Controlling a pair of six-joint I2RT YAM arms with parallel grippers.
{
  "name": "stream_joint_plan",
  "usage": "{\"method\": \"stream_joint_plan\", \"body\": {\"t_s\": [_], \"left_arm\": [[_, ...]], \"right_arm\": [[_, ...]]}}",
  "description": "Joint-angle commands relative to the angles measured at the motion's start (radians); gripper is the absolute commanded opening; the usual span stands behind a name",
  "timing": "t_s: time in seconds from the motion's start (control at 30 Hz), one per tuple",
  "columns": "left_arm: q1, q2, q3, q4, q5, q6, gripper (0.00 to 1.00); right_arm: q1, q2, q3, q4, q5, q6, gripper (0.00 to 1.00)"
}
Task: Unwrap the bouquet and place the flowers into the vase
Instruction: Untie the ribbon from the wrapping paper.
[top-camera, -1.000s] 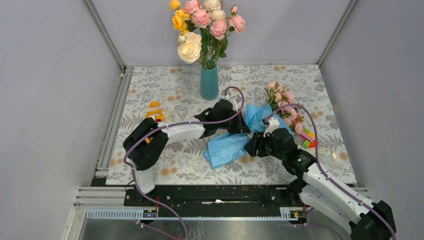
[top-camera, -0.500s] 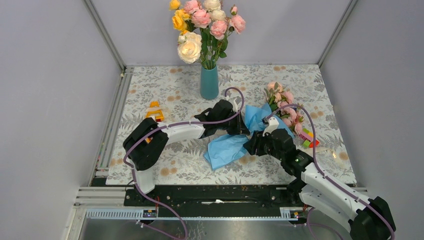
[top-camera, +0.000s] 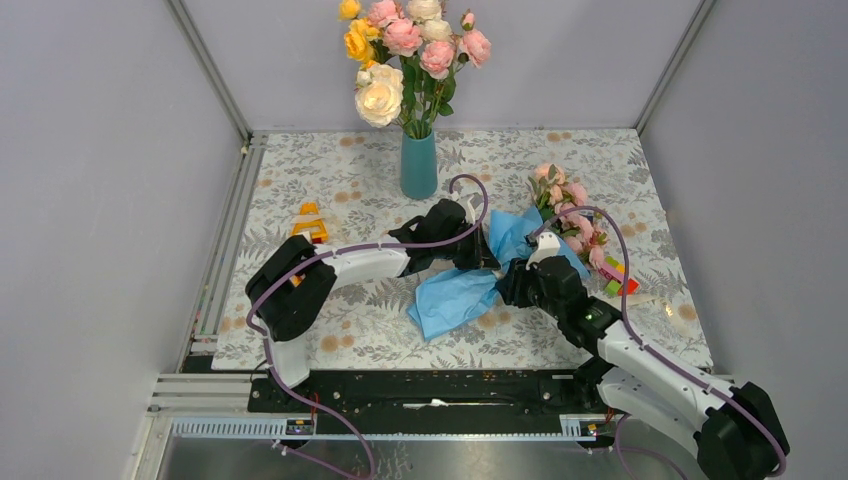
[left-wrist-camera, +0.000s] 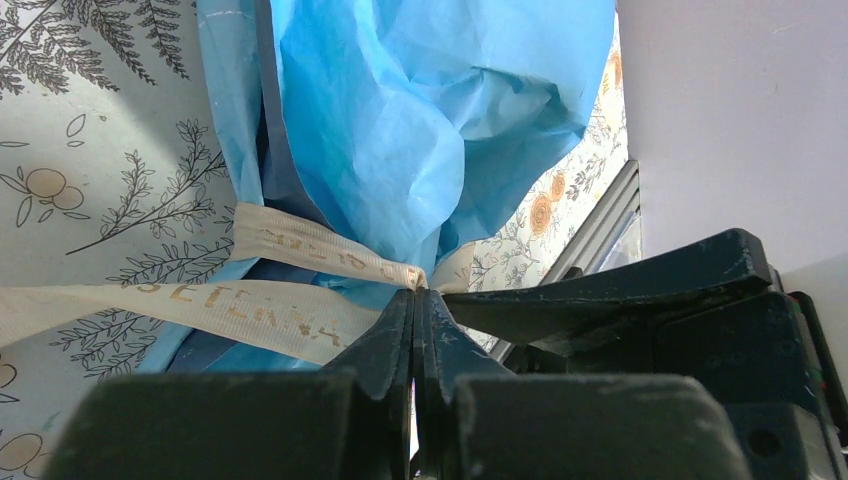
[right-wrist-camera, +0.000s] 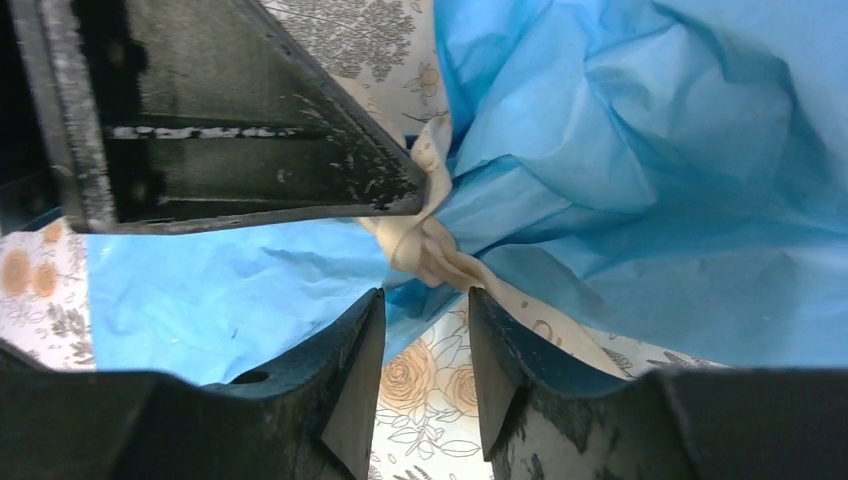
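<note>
Two tools meet at the crinkled blue-paper bouquet (top-camera: 520, 235) of pink roses lying on the floral worktop (top-camera: 340, 190). The left tool (left-wrist-camera: 415, 300) is clamped on its cream ribbon (left-wrist-camera: 300, 250). The right tool (right-wrist-camera: 425, 300) has its jaws apart, just before the knot (right-wrist-camera: 425, 250).

Left arm (top-camera: 360, 262) reaches right and away from its base, forearm near level, wrist low. Left gripper (left-wrist-camera: 415, 297): jaws pressed together, tips pinching a cream ribbon (left-wrist-camera: 300, 250). Right arm (top-camera: 640, 360) stretches forward and left, elbow low. Right gripper (right-wrist-camera: 427, 297): jaws parted by a narrow gap, nothing between them, tips just beside the left gripper's.
</note>
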Motion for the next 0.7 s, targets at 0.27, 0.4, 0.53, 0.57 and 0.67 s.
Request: {"method": "stream_joint_plan", "body": {"t_s": [0.27, 0.4, 0.53, 0.57, 0.67], "left_arm": [[-0.004, -0.068, 0.019, 0.036, 0.025, 0.000, 0.00], [-0.005, -0.066, 0.021, 0.035, 0.029, 0.000, 0.00], [-0.007, -0.068, 0.021, 0.034, 0.034, 0.001, 0.00], [-0.008, -0.068, 0.021, 0.034, 0.035, 0.001, 0.00], [-0.007, -0.068, 0.016, 0.034, 0.033, 0.005, 0.00]], "right_arm": [[0.003, 0.047, 0.011, 0.067, 0.104, -0.056, 0.38], [-0.001, 0.079, 0.010, 0.093, 0.123, -0.063, 0.35], [-0.002, 0.119, 0.018, 0.112, 0.140, -0.062, 0.25], [-0.002, 0.129, 0.020, 0.114, 0.150, -0.066, 0.20], [-0.003, 0.130, 0.030, 0.109, 0.181, -0.065, 0.02]]}}
